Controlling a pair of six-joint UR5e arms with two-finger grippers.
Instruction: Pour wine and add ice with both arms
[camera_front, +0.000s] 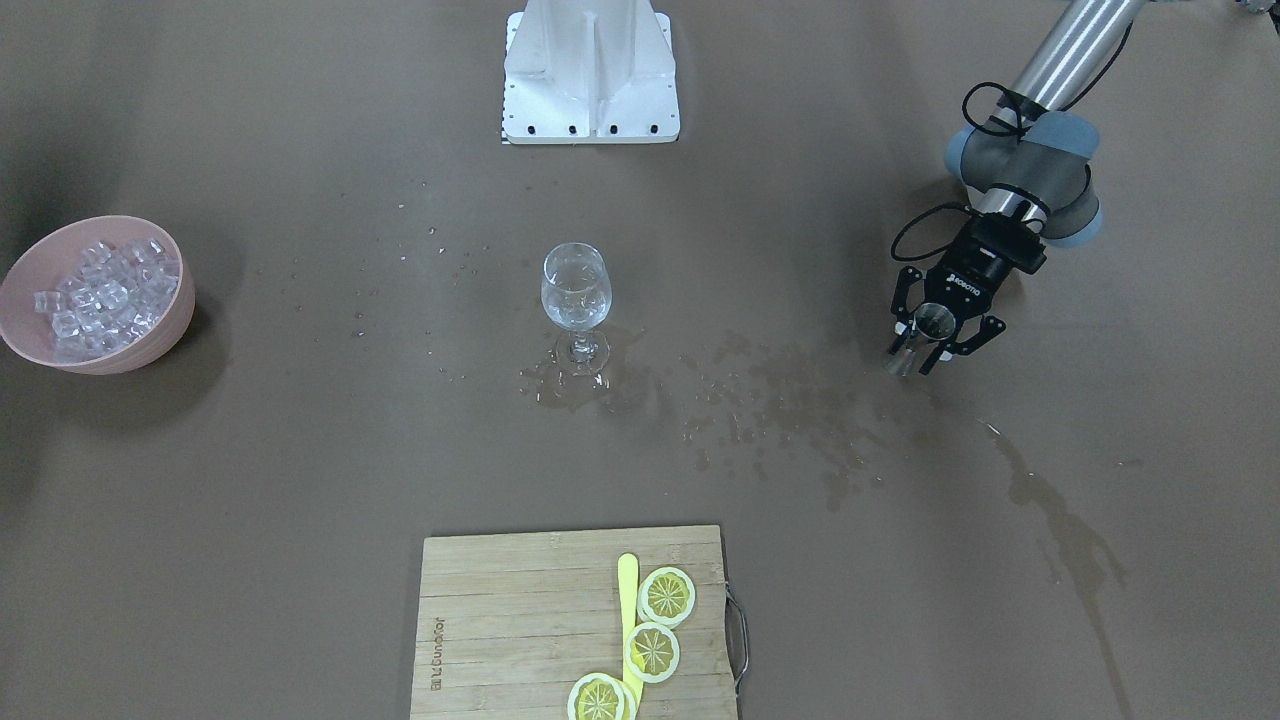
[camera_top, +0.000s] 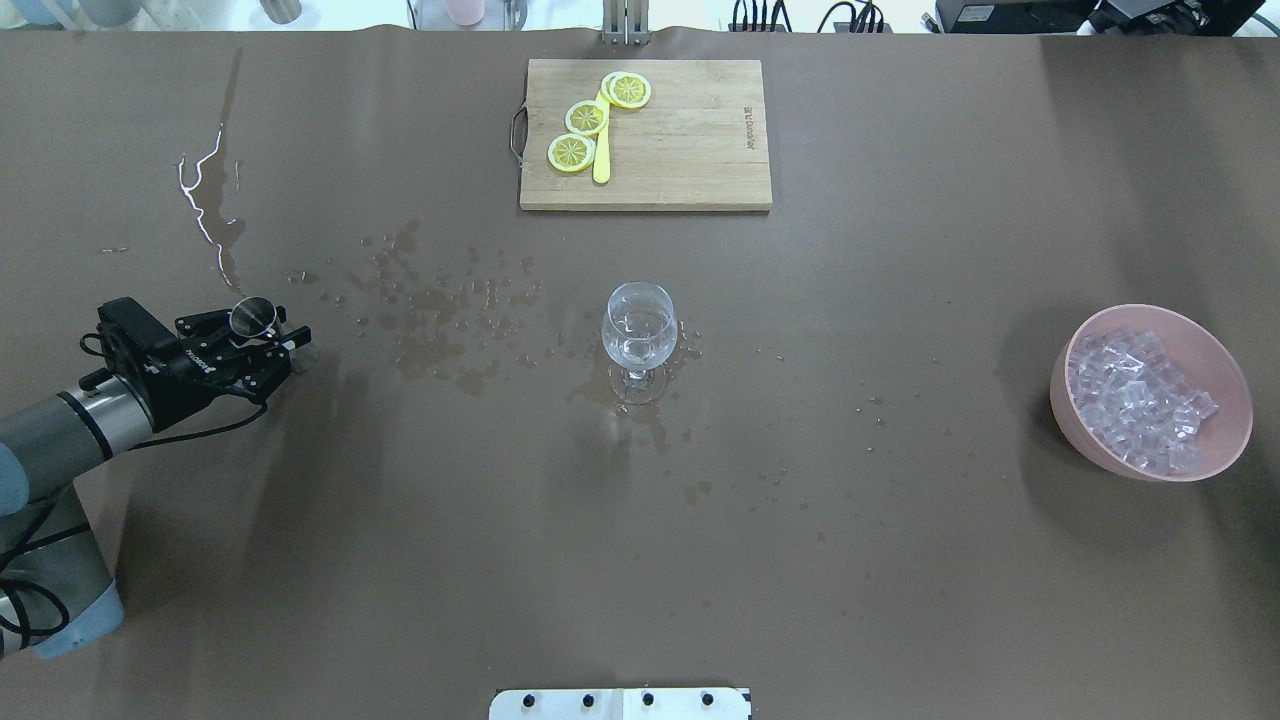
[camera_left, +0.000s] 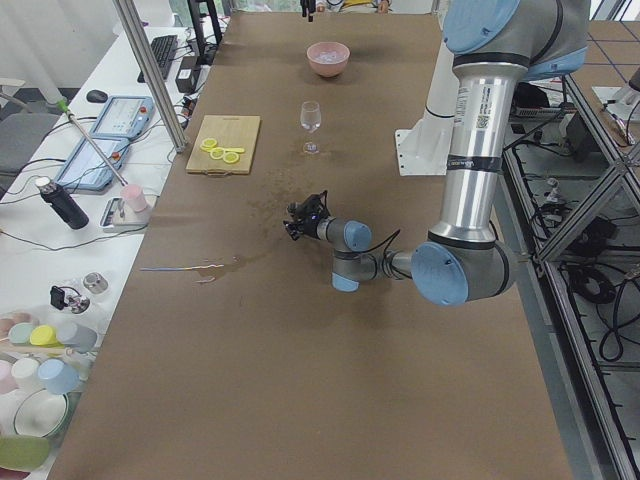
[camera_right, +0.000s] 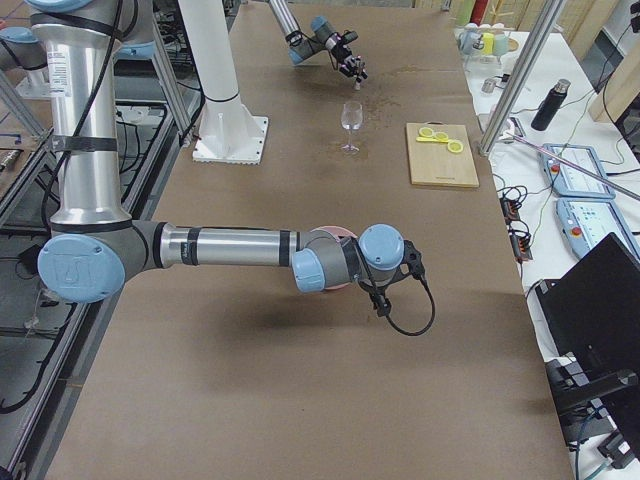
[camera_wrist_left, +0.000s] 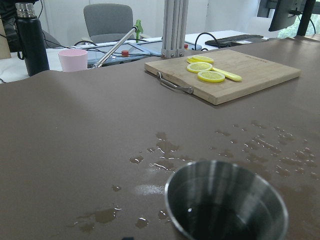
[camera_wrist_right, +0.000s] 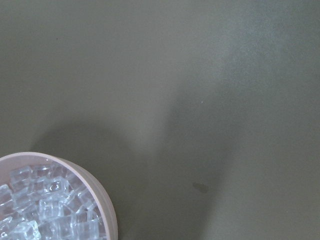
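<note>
A clear wine glass (camera_front: 575, 300) (camera_top: 638, 335) stands upright mid-table with a little colourless wine in its bowl. A pink bowl (camera_front: 160, 335) (camera_top: 1080, 420) holds the heap of ice (camera_front: 105, 290) (camera_top: 1140, 395) (camera_wrist_right: 45, 210). My left gripper (camera_front: 920, 345) (camera_top: 270, 335) is far to the glass's side, low over the table, closing on a small metal cup (camera_front: 935, 322) (camera_wrist_left: 225, 205) with its mouth upward. The right arm reaches over the ice bowl in the exterior right view; its gripper (camera_right: 383, 298) is open.
Wet splashes (camera_front: 780, 400) spread between the glass and the metal cup, and a long trickle (camera_front: 1060, 520) runs on beyond the left gripper. A wooden board (camera_top: 680, 140) with lemon slices (camera_top: 586, 118) lies at the far edge. A white stand (camera_front: 590, 70) sits at the robot's side.
</note>
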